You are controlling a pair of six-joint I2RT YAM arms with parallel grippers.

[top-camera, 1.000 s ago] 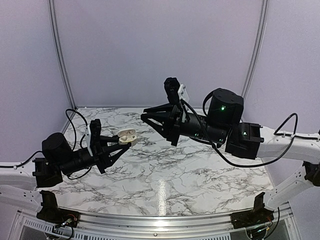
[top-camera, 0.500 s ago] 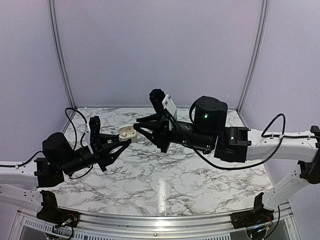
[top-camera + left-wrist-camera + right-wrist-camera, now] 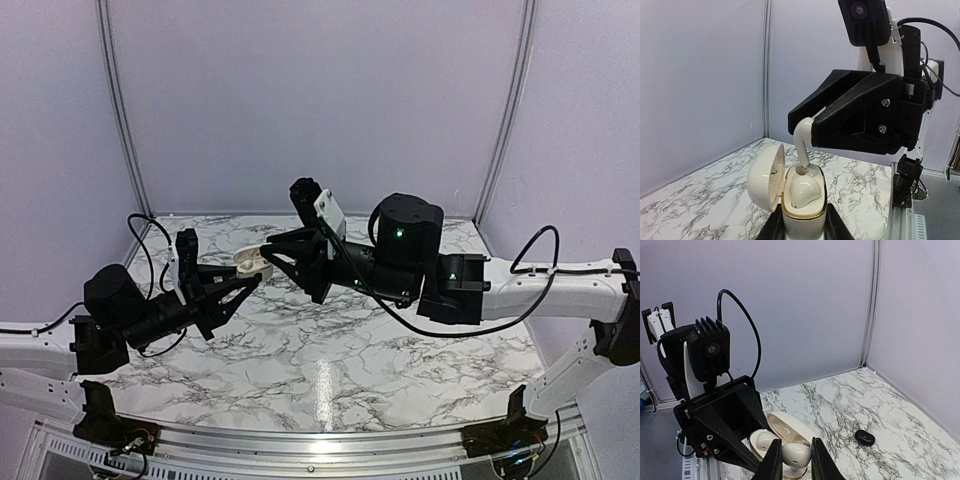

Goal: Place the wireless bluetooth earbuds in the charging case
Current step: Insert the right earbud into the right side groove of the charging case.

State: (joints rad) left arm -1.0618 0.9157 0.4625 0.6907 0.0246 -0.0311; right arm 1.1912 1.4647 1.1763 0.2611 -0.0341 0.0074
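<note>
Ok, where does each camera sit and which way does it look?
Top camera: high behind both arm bases, looking down at the white marble-pattern table; both arms show, left claw facing right claw.
Left wrist camera: on the left arm, looking along its own fingers at the open cream glossy plastic charging case they hold.
Right wrist camera: on the right arm, facing the left arm; its fingers pinch a cream rounded plastic earbud.
Both wrist views share case and earbud.
</note>
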